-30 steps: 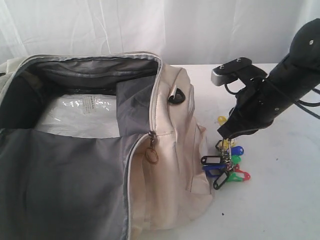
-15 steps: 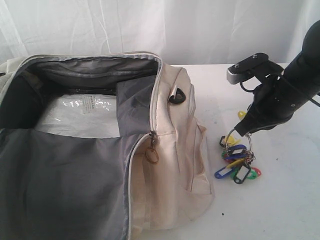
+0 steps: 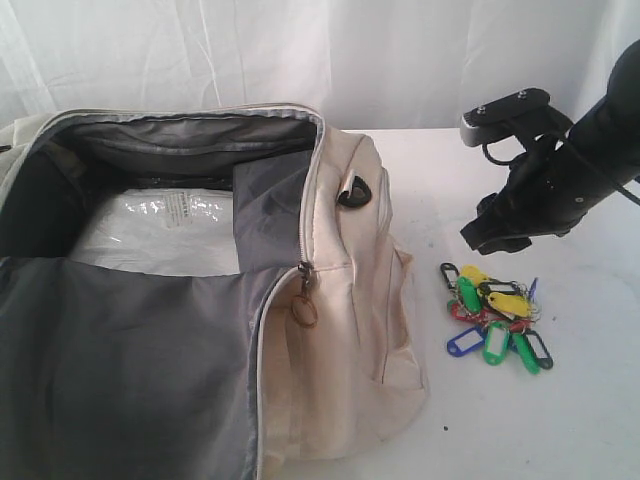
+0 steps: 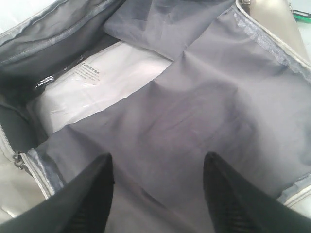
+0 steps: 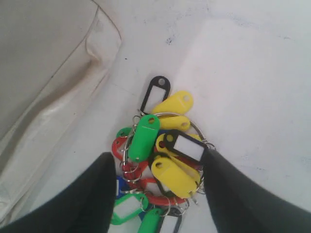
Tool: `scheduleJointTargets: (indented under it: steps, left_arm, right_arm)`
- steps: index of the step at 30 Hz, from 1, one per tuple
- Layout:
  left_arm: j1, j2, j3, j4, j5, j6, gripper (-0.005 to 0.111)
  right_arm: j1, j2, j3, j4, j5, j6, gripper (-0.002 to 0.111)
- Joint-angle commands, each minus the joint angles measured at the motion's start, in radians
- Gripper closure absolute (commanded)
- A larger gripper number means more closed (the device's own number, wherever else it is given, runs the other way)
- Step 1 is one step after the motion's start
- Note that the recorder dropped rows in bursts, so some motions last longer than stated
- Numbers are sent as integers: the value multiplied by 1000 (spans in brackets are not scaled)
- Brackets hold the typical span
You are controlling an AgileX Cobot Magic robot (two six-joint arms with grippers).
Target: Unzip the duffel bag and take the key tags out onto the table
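The cream duffel bag [image 3: 350, 300] lies unzipped on the left of the white table [image 3: 560, 420], its grey lining [image 4: 204, 107] exposed. The key tags [image 3: 495, 315], green, yellow, red, blue and black on metal rings, lie in a heap on the table just right of the bag. My right gripper [image 3: 497, 240] hangs open a little above them, holding nothing. In the right wrist view the key tags [image 5: 144, 138] show between the spread fingers of the right gripper [image 5: 156, 160], beside the bag's side [image 5: 43, 58]. My left gripper [image 4: 156, 160] is open above the lining, empty; the exterior view does not show it.
A white plastic-wrapped packet [image 3: 160, 235] sits inside the bag, the same packet [image 4: 92, 92] showing in the left wrist view. A zipper pull with a ring [image 3: 303, 305] hangs on the bag's front. A white curtain [image 3: 300, 50] closes the back.
My right gripper carried the key tags rightwards away from the bag, let them go, and lifted. The tags went from hanging under it to lying on the table.
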State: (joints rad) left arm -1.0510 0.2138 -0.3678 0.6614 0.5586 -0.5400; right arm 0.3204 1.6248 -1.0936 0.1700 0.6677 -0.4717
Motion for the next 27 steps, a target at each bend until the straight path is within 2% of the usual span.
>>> scheduleJointTargets:
  steps: [1, 14, 21, 23, 27]
  left_arm:
    - [1, -5, 7, 9, 2, -6, 48]
    - [1, -5, 7, 6, -51, -63, 48]
    - [1, -5, 7, 6, -286, -118, 49]
    - [1, -3, 7, 4, -301, -142, 52]
    - [1, -3, 7, 4, -328, -159, 67]
  right_arm:
    - [-10, -33, -4, -9, 4, 12, 56]
    - [-25, -291, 33, 21, -7, 1, 60]
    - [-25, -507, 197, 112, -237, -18, 60]
    - [-25, -578, 267, 122, -314, -18, 60]
    - [-25, -717, 408, 154, -467, -18, 63]
